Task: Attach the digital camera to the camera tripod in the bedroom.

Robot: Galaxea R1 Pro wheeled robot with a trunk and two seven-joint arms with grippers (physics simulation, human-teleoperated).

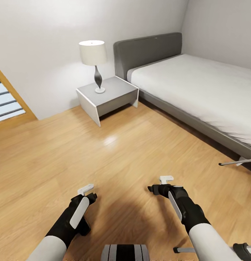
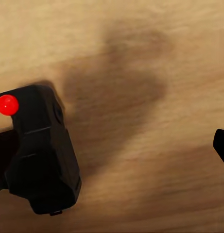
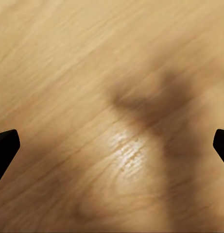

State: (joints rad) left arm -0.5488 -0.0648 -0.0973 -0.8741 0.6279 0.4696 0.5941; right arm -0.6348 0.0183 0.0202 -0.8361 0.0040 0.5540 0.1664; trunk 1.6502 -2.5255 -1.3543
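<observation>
1. The digital camera (image 2: 41,155) is showing in the left wrist view as a small black body with a red button (image 2: 7,105) on its top corner. It is sitting against one dark finger (image 2: 2,155) of the left gripper (image 2: 112,150), while the other finger (image 2: 221,145) is standing well apart from it. So the claw is spread wide, and I cannot tell whether it is truly gripping the camera.
2. The camera's long axis is running along the finger, with the button end pointing away from the wrist; its lens is probably hidden.
3. The right gripper (image 3: 112,145) is hanging over bare wood plank floor (image 3: 68,58), its two finger tips wide apart with nothing between them.
4. In the head view both arms are reaching forward low over the floor, left gripper (image 1: 86,192) and right gripper (image 1: 162,184).
5. Silver legs of the camera tripod (image 1: 237,162) are poking in at the right edge, beside the bed (image 1: 198,83).
6. Farther off, a grey nightstand (image 1: 111,95) is carrying a table lamp (image 1: 93,61) next to the headboard.
</observation>
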